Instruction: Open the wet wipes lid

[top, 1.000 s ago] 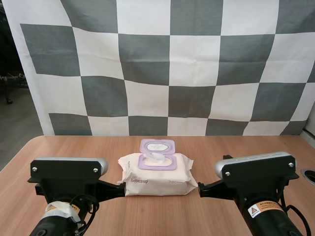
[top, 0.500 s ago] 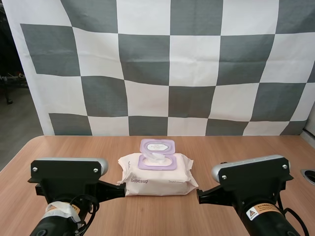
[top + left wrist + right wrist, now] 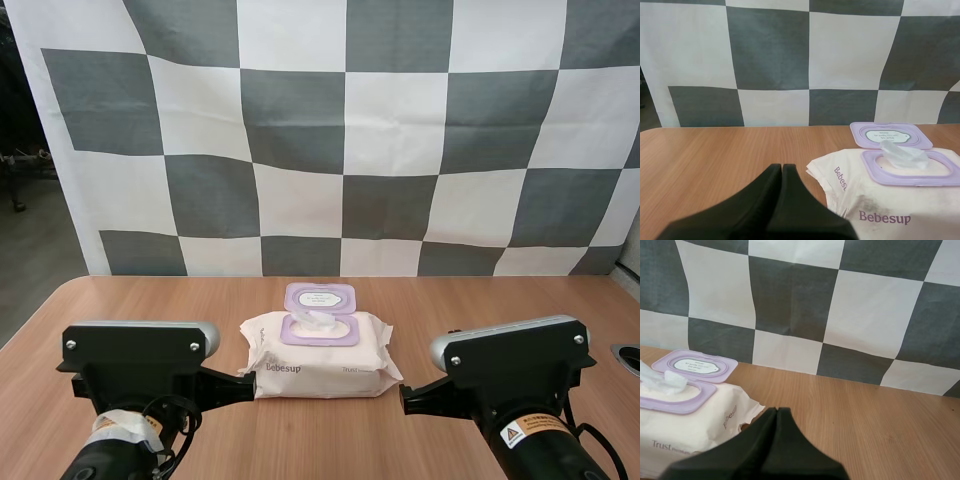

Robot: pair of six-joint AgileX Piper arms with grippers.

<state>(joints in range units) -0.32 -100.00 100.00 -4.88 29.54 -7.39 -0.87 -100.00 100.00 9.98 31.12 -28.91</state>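
Note:
A cream pack of wet wipes (image 3: 320,360) lies flat mid-table, its purple lid (image 3: 319,296) flipped back open and a white wipe (image 3: 318,320) sticking up from the opening. My left gripper (image 3: 782,169) is shut on nothing, its fingers pressed into one dark wedge just short of the pack's (image 3: 890,200) near left corner; the lid (image 3: 890,135) lies open behind the wipe (image 3: 903,154). My right gripper (image 3: 776,412) is likewise shut on nothing, close to the pack's (image 3: 685,415) right end, with the open lid (image 3: 695,365) beyond.
The wooden table (image 3: 470,300) has a rounded left corner. A small round hole (image 3: 627,357) sits at the table's right edge. Both arms hang low at the front, one on each side of the pack.
The right arm lowered slightly between one second ago and half a second ago. Since then nothing has moved.

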